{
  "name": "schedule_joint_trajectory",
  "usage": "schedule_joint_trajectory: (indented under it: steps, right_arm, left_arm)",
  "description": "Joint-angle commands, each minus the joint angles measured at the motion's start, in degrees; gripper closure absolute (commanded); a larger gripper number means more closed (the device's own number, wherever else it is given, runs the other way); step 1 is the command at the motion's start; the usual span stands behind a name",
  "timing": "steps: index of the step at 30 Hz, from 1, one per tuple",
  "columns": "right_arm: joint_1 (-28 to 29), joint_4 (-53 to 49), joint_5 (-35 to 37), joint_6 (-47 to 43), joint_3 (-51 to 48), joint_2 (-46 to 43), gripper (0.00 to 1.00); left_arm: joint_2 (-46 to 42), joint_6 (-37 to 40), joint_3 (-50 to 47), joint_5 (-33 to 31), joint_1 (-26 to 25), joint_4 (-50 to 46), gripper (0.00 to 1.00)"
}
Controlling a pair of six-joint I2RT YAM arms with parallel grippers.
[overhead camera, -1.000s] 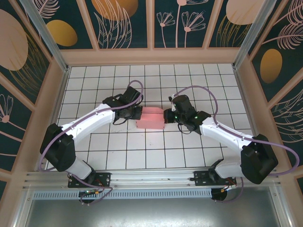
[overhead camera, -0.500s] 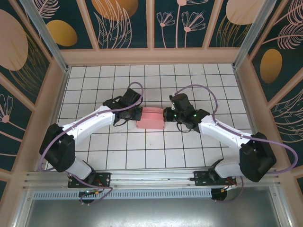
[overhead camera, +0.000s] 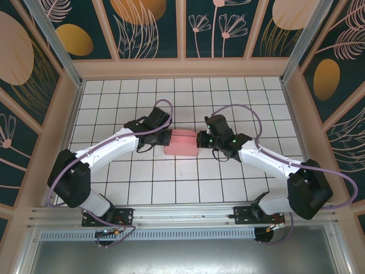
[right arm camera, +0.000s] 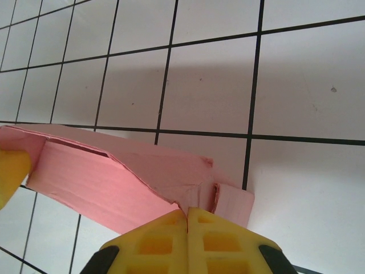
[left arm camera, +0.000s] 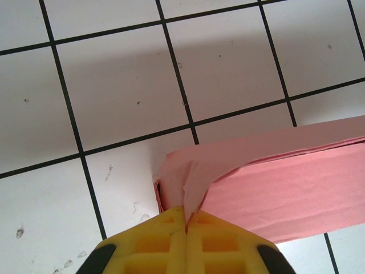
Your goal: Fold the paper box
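The paper box [overhead camera: 181, 142] is a salmon-pink folded rectangle lying mid-table between my two arms. My left gripper [overhead camera: 166, 137] meets its left end. In the left wrist view the yellow fingers [left arm camera: 222, 242] are shut, and my left gripper [left arm camera: 186, 220] pinches a thin flap of the paper box [left arm camera: 285, 188] in their seam. My right gripper [overhead camera: 200, 138] is at the box's right end. There its fingers [right arm camera: 154, 242] are shut too, and my right gripper [right arm camera: 187, 216] nips the creased end edge of the paper box [right arm camera: 102, 188].
The white tiled floor [overhead camera: 171, 182] is walled by a wooden frame [overhead camera: 182, 67] at the back and on both sides. A tip of the left arm's yellow finger [right arm camera: 10, 171] shows at the box's far end. Open tiles lie in front of and behind the box.
The right arm has shifted slightly towards the back and left, its gripper staying at the box's right end. The left arm and the box have hardly moved.
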Motion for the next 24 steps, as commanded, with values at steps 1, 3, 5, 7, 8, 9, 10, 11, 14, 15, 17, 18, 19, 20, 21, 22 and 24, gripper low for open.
schedule_joint_trajectory:
  steps: [1,3,5,7,8,9,10,11,14,15,17,18,19,20,21,22,24]
  right_arm:
    - [1.61,-0.59,1.13,-1.56,-2.58,0.54,0.99]
    - [1.86,0.05,1.08,-1.43,-3.22,0.77,0.99]
    - [1.96,0.48,1.05,-1.19,-3.60,0.76,1.00]
    - [2.03,0.94,1.11,-1.25,-3.84,0.58,1.00]
    - [2.04,1.07,1.30,-1.24,-4.04,0.44,1.00]
    - [2.05,1.18,1.47,-1.38,-4.30,0.29,1.00]
    - [2.05,1.11,1.72,-1.42,-4.56,0.17,1.00]
    - [2.03,0.89,2.14,-1.34,-4.80,-0.14,1.00]
    - [1.96,0.18,2.31,-1.74,-4.86,-1.28,1.00]
    - [1.89,-0.17,3.46,-1.86,-4.67,-1.58,1.00]
    - [1.70,-0.94,3.55,-1.94,-3.74,-1.78,1.00]
    - [1.63,-1.38,3.59,-2.11,-3.12,-1.65,1.00]
    - [1.62,-1.81,3.59,-2.21,-2.57,-1.47,1.00]
    - [1.61,-2.22,3.55,-2.53,-1.90,-1.26,1.00]
    - [1.61,-2.47,3.69,-2.66,-1.57,-1.14,1.00]
    - [1.58,-2.59,3.83,-2.73,-1.23,-1.16,1.00]
    - [1.61,-2.59,4.15,-3.09,-1.10,-1.32,1.00]
  left_arm:
    - [1.24,0.72,-1.91,3.35,-0.33,-1.98,1.00]
    - [1.33,0.79,-2.09,3.33,-0.33,-1.90,1.00]
    - [1.36,0.79,-2.26,3.40,-0.38,-1.88,1.00]
    - [1.29,0.77,-2.42,3.32,-0.35,-1.78,1.00]
    - [1.29,0.70,-2.59,3.35,-0.39,-1.71,1.00]
    - [1.25,0.70,-2.75,3.35,-0.34,-1.59,1.00]
    - [1.25,0.70,-2.87,3.28,-0.37,-1.62,1.00]
    - [1.20,0.70,-2.97,3.23,-0.35,-1.64,1.00]
    - [1.18,0.66,-3.14,3.09,-0.36,-1.64,1.00]
    - [1.16,0.66,-3.14,3.00,-0.33,-1.64,1.00]
    - [1.16,0.79,-2.98,2.76,-0.33,-1.59,1.00]
    - [1.20,0.88,-2.82,2.62,-0.37,-1.68,1.00]
    - [1.25,0.95,-2.72,2.58,-0.39,-1.79,1.00]
    - [1.25,1.05,-2.55,2.56,-0.37,-1.75,1.00]
    - [1.27,1.12,-2.48,2.50,-0.33,-1.87,1.00]
    - [1.16,1.12,-2.57,2.52,-0.38,-1.83,1.00]
    - [1.08,1.14,-2.85,2.25,-0.39,-1.99,1.00]
